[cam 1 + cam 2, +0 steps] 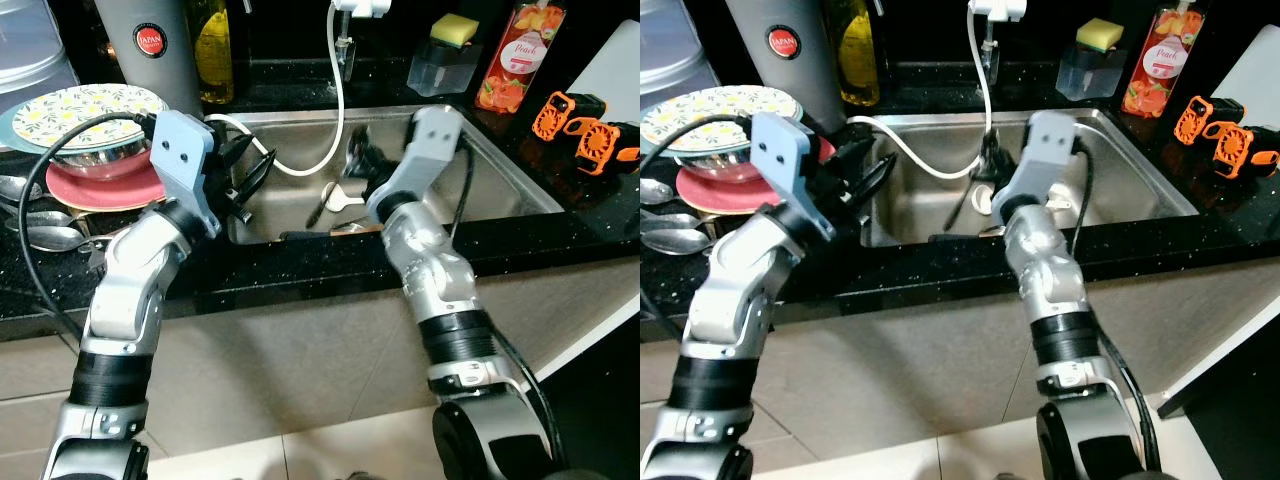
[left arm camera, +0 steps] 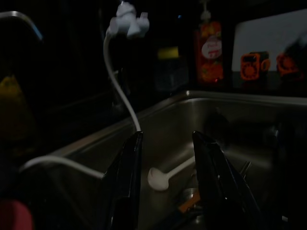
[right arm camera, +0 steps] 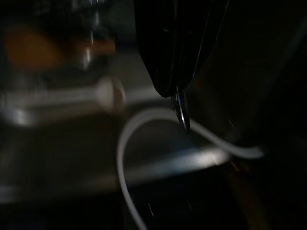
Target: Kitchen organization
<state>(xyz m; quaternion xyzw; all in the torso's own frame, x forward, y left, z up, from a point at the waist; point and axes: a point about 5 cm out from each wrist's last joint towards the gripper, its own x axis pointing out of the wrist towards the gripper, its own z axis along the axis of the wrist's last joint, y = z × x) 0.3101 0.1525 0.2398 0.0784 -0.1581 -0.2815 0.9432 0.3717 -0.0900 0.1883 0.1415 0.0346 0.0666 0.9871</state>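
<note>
Right tool (image 3: 175, 91) pinches a thin metal utensil (image 3: 182, 112) over the sink (image 1: 500, 165); left tool (image 2: 165, 163) gapes empty.

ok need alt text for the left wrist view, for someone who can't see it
Dim view along the left gripper, its two black fingers open above a steel sink with a white ladle lying in it. A white hose curves down from a faucet fitting, and an orange bottle stands behind the sink.

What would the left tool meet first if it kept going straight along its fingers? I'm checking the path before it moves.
Probably something behind the sink: the white ladle sits between the open left tool's fingers in the wrist view, but lies well below their path. The white hose runs off to one side. Depth is unclear.
</note>
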